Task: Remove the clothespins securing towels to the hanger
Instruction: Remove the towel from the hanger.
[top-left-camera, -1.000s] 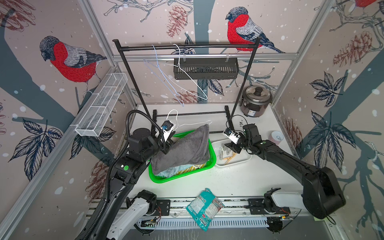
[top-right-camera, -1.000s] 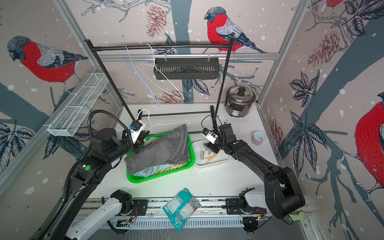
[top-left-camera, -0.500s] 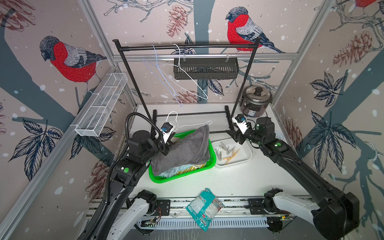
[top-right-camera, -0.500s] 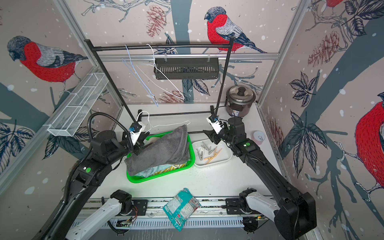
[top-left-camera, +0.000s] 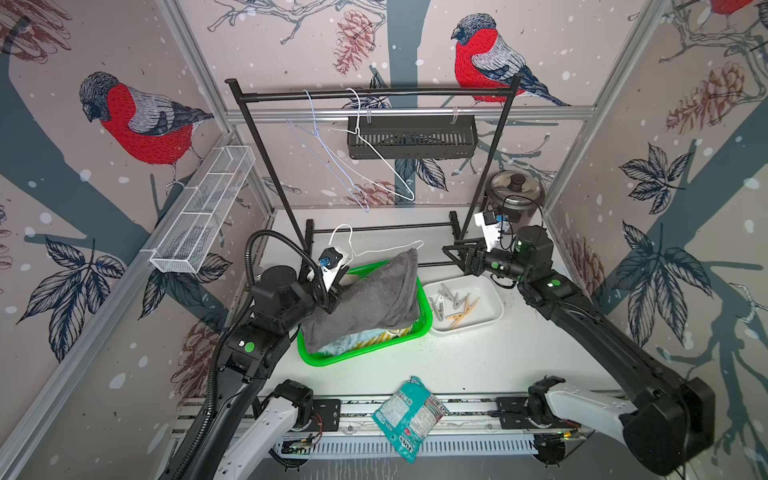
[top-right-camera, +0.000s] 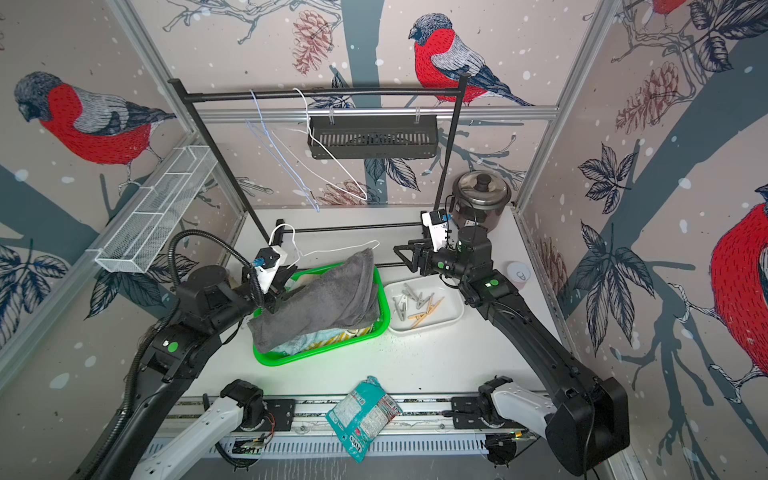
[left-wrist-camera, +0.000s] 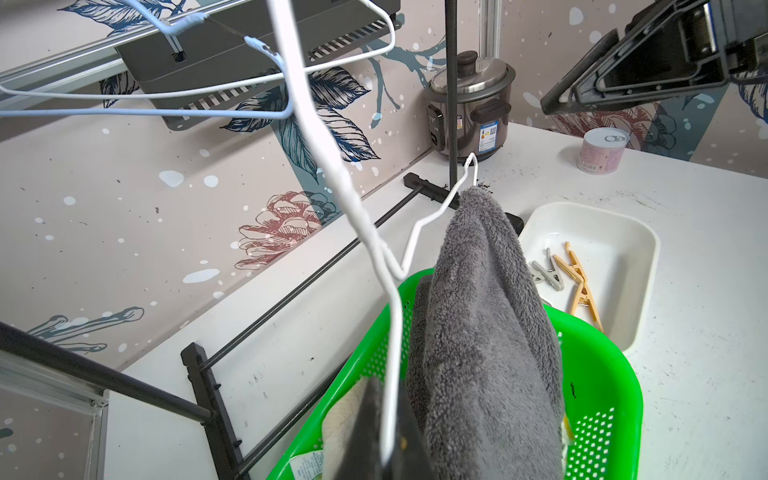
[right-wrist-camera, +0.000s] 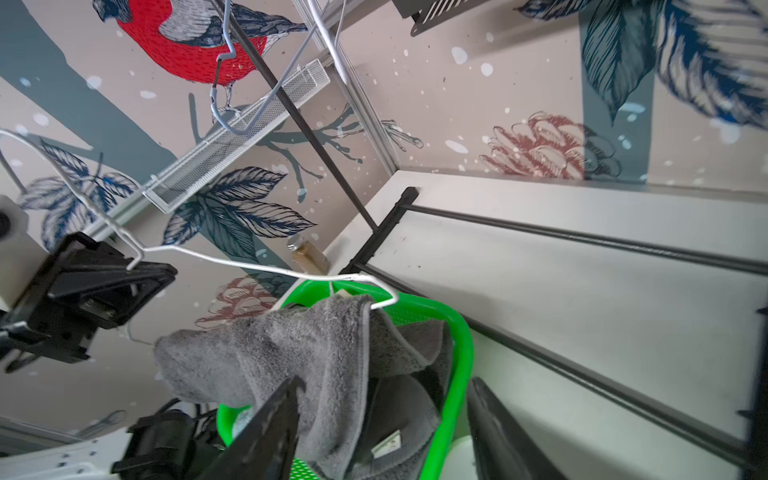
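Your left pincer (right-wrist-camera: 141, 270) is squeezing the neck of the white wire hanger (left-wrist-camera: 334, 166) and is holding it up over the green basket (top-left-camera: 424, 322). The grey towel (top-left-camera: 370, 295) is hanging over the hanger's bar. Its low end is lying in the basket on top of the other towels (top-left-camera: 365, 338). Your right pincer (top-left-camera: 455, 255) is standing wide open with nothing in it, up above the white tray (top-left-camera: 496, 305). The pegs (top-left-camera: 455, 303) are lying in that tray. I am not seeing any peg on the grey towel, though part of it is hiding from view.

Here is what is mattering for your next move. The hanger's long bar is running from your left pincer across toward your right one. Its far tip is pointing at the open jaws, near them but not touching. So your right pincer is the closer one to that end of the towel. I am thinking you are going to want to reach in along the bar from the tip side, not from above.
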